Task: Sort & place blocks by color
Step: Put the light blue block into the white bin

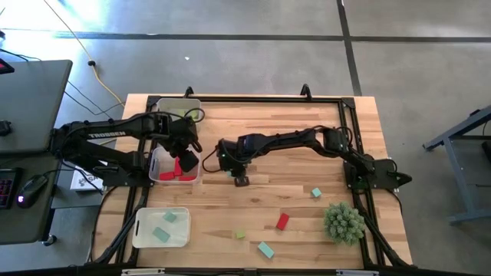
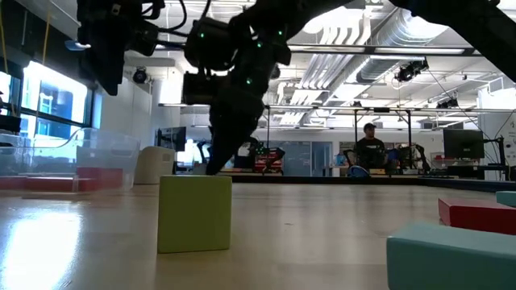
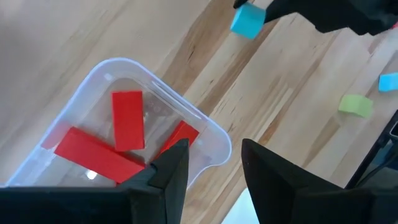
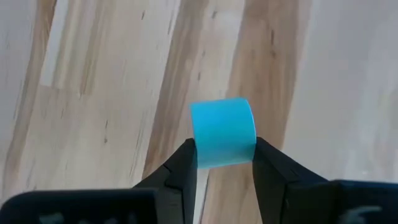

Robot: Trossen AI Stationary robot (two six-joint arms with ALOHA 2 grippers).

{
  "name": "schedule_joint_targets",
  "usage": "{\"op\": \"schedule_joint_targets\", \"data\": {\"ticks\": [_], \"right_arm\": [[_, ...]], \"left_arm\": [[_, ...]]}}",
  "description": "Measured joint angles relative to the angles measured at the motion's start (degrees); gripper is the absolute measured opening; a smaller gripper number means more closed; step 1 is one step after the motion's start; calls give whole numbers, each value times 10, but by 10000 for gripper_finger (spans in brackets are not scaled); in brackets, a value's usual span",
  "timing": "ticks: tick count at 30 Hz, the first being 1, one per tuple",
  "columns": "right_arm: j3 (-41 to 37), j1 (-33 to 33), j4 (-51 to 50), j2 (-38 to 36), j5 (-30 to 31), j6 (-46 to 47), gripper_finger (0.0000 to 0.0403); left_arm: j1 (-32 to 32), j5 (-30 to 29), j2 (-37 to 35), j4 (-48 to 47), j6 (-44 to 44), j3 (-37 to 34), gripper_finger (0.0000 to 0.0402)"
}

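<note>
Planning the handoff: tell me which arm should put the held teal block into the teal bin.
Left. The right gripper is already shut on the teal block above the table. The left gripper is open and empty, over the red bin. The teal bin is on the left arm's side, though.

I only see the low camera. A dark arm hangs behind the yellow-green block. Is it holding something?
Observer: Yes. The right gripper has its jaws shut on a light blue cube.
Operator: How many reds are in the bin?
Observer: Three red blocks lie in that clear bin, with the left gripper open above it.
Operator: Any other bin?
Observer: A second bin holds two teal blocks.
</note>
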Motion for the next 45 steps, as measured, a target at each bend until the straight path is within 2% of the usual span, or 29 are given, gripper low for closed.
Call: {"op": "schedule_joint_targets", "data": {"ticks": [8, 16, 22, 30, 36, 39, 45], "right_arm": [[80, 20, -48, 0, 65, 56, 94], [186, 48, -98, 0, 152, 81, 94], [262, 63, -115, -1, 220, 91, 94], [255, 66, -139, -13, 261, 121, 94], [255, 71, -143, -13, 315, 125, 94], [255, 71, -143, -13, 320, 116, 94], [255, 70, -142, -13, 370, 103, 94]], "left_arm": [[44, 15, 0, 0, 69, 0, 136], [103, 109, 0, 45, 121, 0, 136], [135, 168, 0, 89, 119, 0, 135], [158, 240, 0, 176, 88, 0, 135], [165, 242, 0, 213, 82, 0, 135], [165, 237, 0, 240, 63, 0, 138], [165, 220, 0, 280, 64, 0, 164]]}}
